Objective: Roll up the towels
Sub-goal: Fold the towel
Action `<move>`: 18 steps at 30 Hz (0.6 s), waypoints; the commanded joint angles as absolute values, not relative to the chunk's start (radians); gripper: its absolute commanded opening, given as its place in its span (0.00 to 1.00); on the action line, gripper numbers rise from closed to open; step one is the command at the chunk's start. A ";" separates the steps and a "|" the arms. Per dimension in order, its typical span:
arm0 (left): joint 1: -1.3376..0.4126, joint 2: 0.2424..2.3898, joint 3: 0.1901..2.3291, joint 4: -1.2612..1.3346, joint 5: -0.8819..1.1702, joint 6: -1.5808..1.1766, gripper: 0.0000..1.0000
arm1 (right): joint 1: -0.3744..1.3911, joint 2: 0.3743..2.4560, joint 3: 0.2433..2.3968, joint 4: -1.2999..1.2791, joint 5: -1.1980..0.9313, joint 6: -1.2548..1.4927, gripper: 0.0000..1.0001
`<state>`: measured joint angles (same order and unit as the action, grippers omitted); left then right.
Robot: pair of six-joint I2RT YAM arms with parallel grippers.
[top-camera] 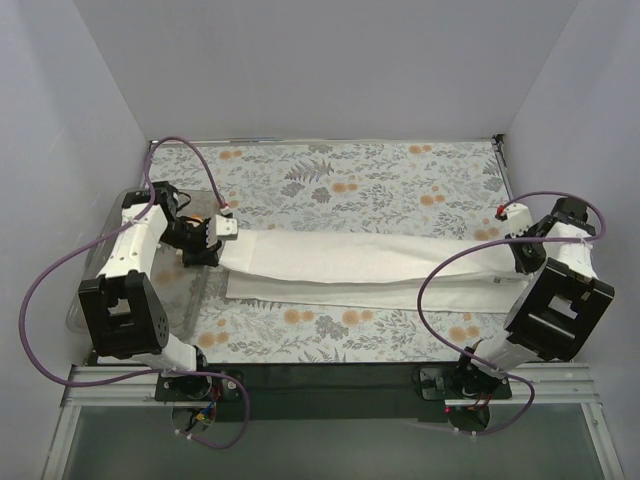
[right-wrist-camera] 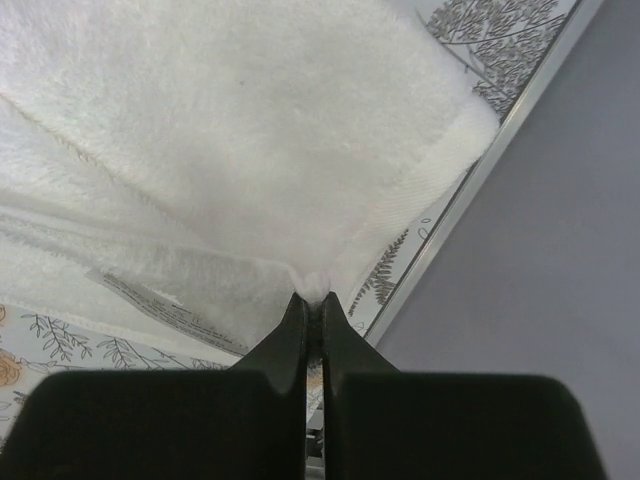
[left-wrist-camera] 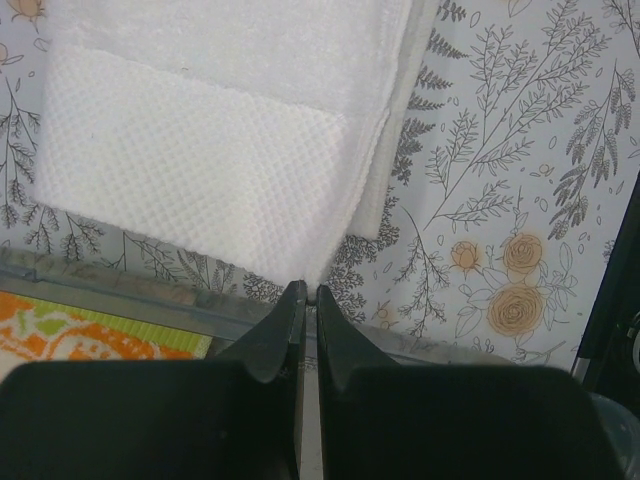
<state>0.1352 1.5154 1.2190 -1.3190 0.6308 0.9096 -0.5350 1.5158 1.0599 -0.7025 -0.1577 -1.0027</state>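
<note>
The large white towel (top-camera: 370,265) lies folded into a long strip across the patterned table, stretched between both arms. My left gripper (top-camera: 207,247) is shut on its left corner; the left wrist view shows the tips (left-wrist-camera: 307,291) pinching the waffle-weave end of the towel (left-wrist-camera: 200,150). At the right end, my right gripper (top-camera: 517,252) is shut on a bunched corner, its tips (right-wrist-camera: 313,298) nipping the plush towel (right-wrist-camera: 230,130) beside the printed tag (right-wrist-camera: 150,300). The small orange-and-green cloth (left-wrist-camera: 60,338) shows at the lower left of the left wrist view, behind a clear rim.
A grey-and-orange fern-patterned covering (top-camera: 350,180) spreads over the table. A clear plastic bin (top-camera: 75,295) sits at the left under the left arm. Grey walls enclose three sides; the table's metal edge (right-wrist-camera: 520,110) runs close beside the right gripper. Purple cables loop off both arms.
</note>
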 commanded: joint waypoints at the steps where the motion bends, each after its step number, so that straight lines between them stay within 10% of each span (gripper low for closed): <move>1: 0.135 1.511 1.207 -1.332 0.604 0.942 0.00 | -0.549 1.491 1.029 -0.703 -0.137 -1.100 0.01; 18: 0.114 1.565 1.233 -1.287 0.590 0.853 0.00 | -0.554 1.568 1.094 -0.690 -0.110 -1.069 0.01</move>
